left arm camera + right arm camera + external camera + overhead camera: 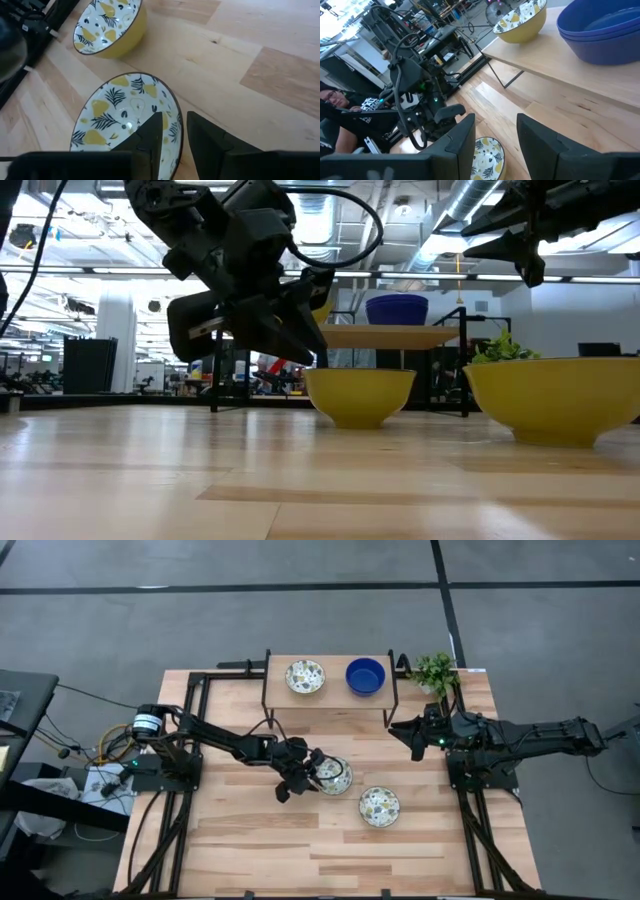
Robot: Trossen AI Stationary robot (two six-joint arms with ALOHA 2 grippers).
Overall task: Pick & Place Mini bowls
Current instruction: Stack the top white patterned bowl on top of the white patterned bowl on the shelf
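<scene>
Desk (pixel 250 840): carries all items.
Shelf (pixel 330 695), raised at the far edge: seemingly the drop-off, already holding one patterned bowl (pixel 305 676) and the blue bowls (pixel 365 676), which look stacked.
Two patterned bowls on the desk: one near bowl (pixel 379 806) waiting; one mid-desk bowl (pixel 125 120), its rim straddled by the left pincer (pixel 172 137), fingers either side, not clearly clamped.
Right pincer (pixel 495 132): open, empty, idle near the shelf.

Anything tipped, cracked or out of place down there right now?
Nothing stands out. Both patterned bowls on the table sit upright, the left gripper straddling one rim. The patterned bowl and blue bowls sit upright on the shelf.
</scene>
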